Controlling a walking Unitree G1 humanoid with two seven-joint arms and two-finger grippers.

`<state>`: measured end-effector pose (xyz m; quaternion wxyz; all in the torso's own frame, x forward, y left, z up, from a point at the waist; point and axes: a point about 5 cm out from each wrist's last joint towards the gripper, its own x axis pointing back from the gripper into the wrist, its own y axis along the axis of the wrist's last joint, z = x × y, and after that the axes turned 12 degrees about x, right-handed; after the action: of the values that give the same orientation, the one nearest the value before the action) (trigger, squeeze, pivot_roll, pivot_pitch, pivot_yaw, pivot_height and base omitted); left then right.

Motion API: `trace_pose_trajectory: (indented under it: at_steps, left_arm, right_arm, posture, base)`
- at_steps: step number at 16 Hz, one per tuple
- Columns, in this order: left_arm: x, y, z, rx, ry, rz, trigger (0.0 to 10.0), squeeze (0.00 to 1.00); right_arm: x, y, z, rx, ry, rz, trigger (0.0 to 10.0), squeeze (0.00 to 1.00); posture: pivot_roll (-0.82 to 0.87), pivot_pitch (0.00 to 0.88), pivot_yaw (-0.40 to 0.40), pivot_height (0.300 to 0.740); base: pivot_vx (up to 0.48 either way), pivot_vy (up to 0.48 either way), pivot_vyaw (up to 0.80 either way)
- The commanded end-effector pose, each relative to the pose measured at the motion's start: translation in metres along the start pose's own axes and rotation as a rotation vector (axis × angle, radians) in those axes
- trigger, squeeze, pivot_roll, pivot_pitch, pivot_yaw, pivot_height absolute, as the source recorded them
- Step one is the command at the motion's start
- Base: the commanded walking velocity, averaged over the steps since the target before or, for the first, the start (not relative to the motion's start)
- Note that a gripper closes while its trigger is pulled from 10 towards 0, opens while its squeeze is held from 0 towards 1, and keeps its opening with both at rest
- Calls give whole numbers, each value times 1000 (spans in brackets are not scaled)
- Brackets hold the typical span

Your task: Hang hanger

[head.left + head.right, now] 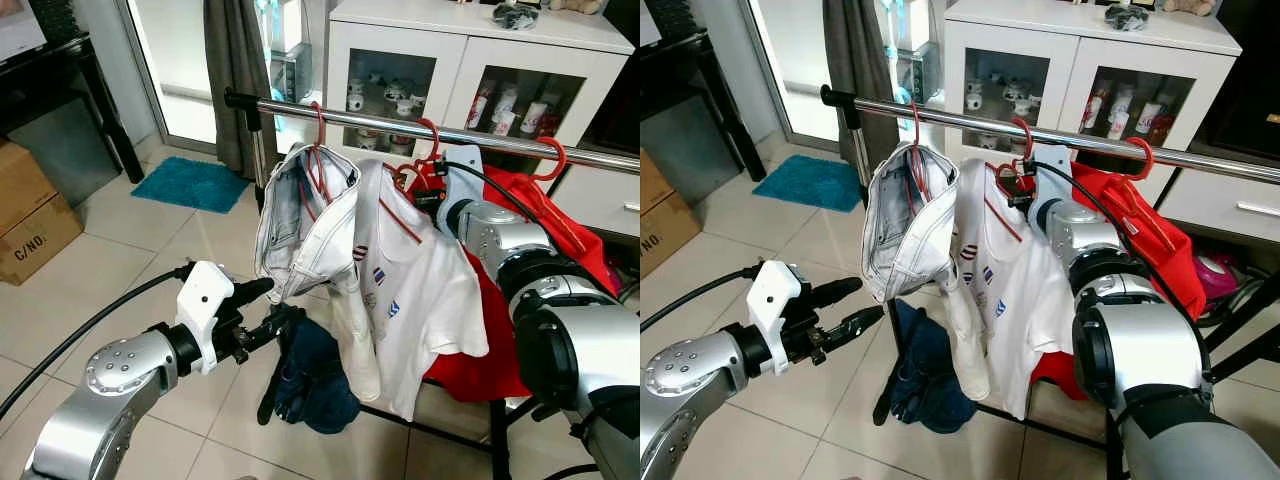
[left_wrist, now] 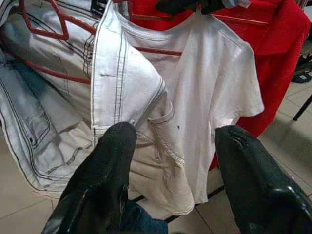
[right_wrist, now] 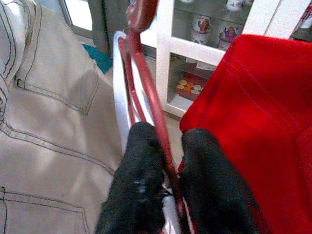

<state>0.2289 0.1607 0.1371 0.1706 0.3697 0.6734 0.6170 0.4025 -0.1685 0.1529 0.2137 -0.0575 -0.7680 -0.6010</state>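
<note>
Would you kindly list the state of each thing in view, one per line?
Rail: carries three red hangers.
White shirt: hanging, hook over the rail.
Shirt's hanger: gripped.
Right pincer: shut on the hanger.
Left pincer: open, near the jeans.
Jeans: hanging.
Red garment: hanging.

Glossy metal rail [image 1: 420, 128], red plastic hanger [image 3: 151, 97] (smooth).

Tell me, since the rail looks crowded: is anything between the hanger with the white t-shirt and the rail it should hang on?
Nothing visible. The red hanger is pinched in the right gripper, and its hook already curls over the metal rail, between the white jeans and the red garment.
</note>
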Motion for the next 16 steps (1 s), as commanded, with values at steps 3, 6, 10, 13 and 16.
trace_pose_trajectory:
  at_steps: [3,6,10,13,16]
  left_arm:
    - [0,1,-1,-16,-12,12,10000,0]
    - [-1,1,-1,-16,-14,14,10000,0]
    - [-6,2,2,-14,-3,-4,10000,0]
    - [-12,5,12,-4,101,-62,10000,0]
    - [-20,2,14,15,214,-95,10000,0]
  right_arm:
    - [0,8,1,11,12,-23,0,0]
    - [0,10,1,-28,27,-42,0,0]
    - [3,17,-8,-86,38,-108,0,0]
    - [6,23,-14,-56,40,-162,0,0]
    - [14,15,-14,-17,72,-254,0,0]
  posture:
    - [7,0,8,727]
    - [4,0,10,727]
    - [-16,0,21,727]
    - [-34,0,7,727]
    - [-28,0,-1,727]
  base:
    - [0,0,0]
    - [0,0,0]
    - [0,0,0]
    - [0,0,0]
    - [0,0,0]
